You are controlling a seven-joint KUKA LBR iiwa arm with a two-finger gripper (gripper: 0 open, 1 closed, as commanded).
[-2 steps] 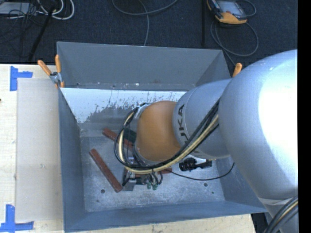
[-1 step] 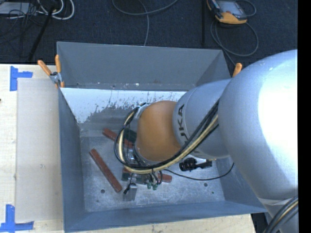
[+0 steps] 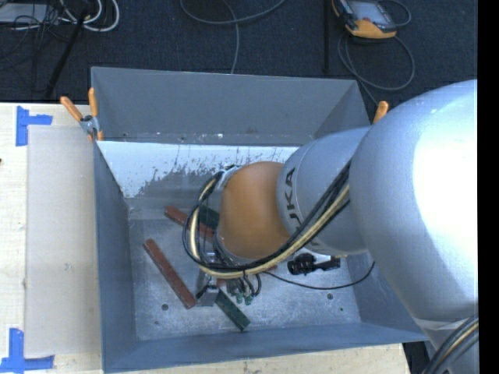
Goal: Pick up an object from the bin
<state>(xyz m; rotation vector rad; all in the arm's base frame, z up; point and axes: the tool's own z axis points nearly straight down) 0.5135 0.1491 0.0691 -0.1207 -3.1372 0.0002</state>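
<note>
The arm [image 3: 421,201] is way down in the bin [image 3: 218,115] from the right, its orange cover [image 3: 245,209] hanging over the middle of the floor. I'd call this the reach-and-grab step, w/ nothing lifted yet as far as I can see. The gripper [image 3: 212,288] sits low under the cover, front-centre of the floor, approx. at floor level. Open or closed, I can't tell from here: cover & cables block it, and I see nothing in its grasp. Nearest to it are the lower end of a long brown stick [image 3: 168,272], lying slantwise just left, and a dark green flat piece [image 3: 234,314] just in front. A 2nd brown stick [image 3: 181,216] lies further back, partly under the cables. Next move, imo: close on whichever piece sits beneath, then rise straight up, clear of the walls.
</note>
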